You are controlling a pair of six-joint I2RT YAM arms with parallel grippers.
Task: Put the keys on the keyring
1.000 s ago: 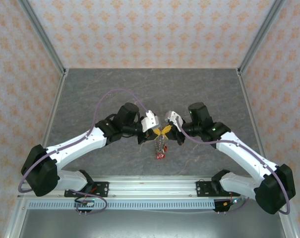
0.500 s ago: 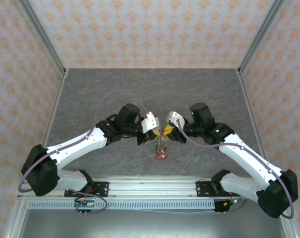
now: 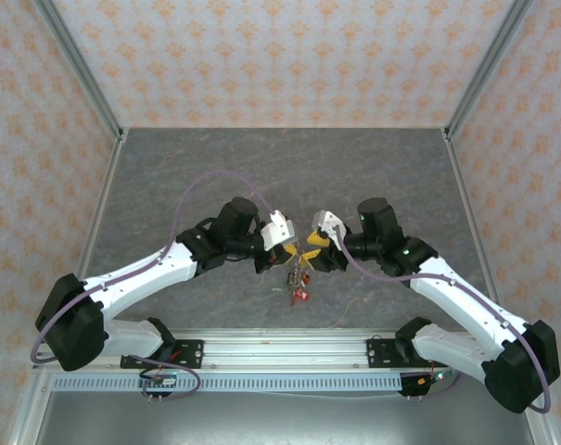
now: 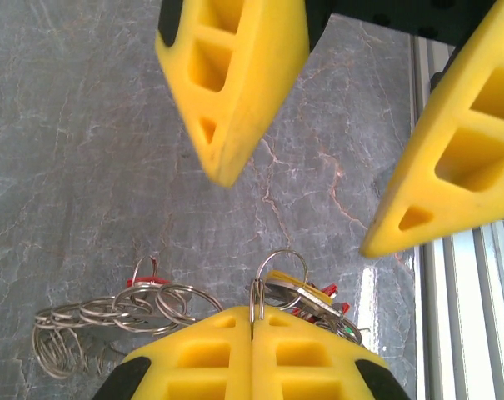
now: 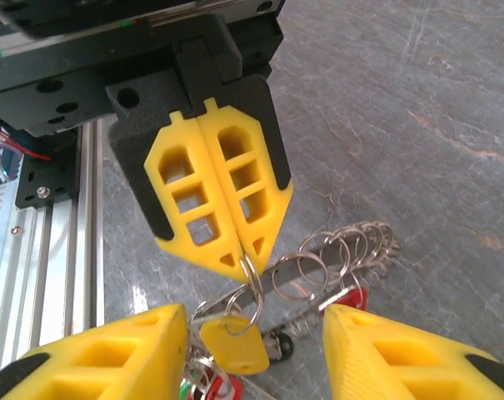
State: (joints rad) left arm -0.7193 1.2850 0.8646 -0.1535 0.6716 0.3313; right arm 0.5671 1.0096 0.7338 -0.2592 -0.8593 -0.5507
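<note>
The left claw [image 5: 245,254] is clamped shut on the keyring [image 5: 256,293], which hangs just below its tips. The keys [image 5: 235,350] dangle beneath that, beyond the tips of the parted fingers of the right claw [image 4: 297,215].

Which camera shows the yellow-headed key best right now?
Right wrist: the yellow-headed key hangs in plain sight from the small ring pinched by the shut left claw. Left wrist catches its edge behind the ring; from top external it is too small to make out.
</note>
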